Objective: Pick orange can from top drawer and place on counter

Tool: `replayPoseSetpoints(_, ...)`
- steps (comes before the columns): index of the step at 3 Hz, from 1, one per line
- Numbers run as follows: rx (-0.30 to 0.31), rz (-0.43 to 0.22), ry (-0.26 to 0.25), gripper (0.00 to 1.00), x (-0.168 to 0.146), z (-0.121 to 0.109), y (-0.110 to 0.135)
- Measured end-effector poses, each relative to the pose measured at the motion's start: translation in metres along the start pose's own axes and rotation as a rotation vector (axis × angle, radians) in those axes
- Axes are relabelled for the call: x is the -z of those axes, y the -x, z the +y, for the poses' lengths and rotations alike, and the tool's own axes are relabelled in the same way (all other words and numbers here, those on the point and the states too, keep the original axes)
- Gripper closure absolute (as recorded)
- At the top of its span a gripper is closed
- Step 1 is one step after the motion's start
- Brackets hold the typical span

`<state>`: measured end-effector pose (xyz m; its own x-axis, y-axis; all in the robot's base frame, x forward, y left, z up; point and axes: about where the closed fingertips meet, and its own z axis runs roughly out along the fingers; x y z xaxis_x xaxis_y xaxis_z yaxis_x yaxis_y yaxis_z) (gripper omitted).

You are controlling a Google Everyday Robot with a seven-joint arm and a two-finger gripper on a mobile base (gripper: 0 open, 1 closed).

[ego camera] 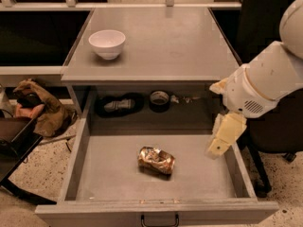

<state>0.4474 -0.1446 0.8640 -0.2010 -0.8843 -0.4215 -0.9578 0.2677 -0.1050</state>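
Claw (219,147) seemingly above top drawer (77,167) right wall; orange can (156,160) apart.

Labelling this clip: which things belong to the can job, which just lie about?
Job: orange can, lying in the top drawer; counter; gripper, by the drawer's right wall.
Lying about: white bowl on the counter; tape roll and dark bundle at the back of the drawer; brown cloth.

We find no legible text, label, brand or number, neither on the orange can (156,160) nor on the white bowl (107,43). The end effector (218,148) hangs over the right wall of the top drawer (75,162) — no readable marking on it either.
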Motion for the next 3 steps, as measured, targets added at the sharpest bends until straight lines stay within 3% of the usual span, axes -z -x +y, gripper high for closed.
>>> replayPoseSetpoints(1, 0.049, -0.047, 0.069, 0.00, -0.0205, 0.0116, 0.0236)
replayPoseSetpoints(3, 0.046, -0.044, 0.092, 0.00, -0.0299, 0.0174, 0.0210)
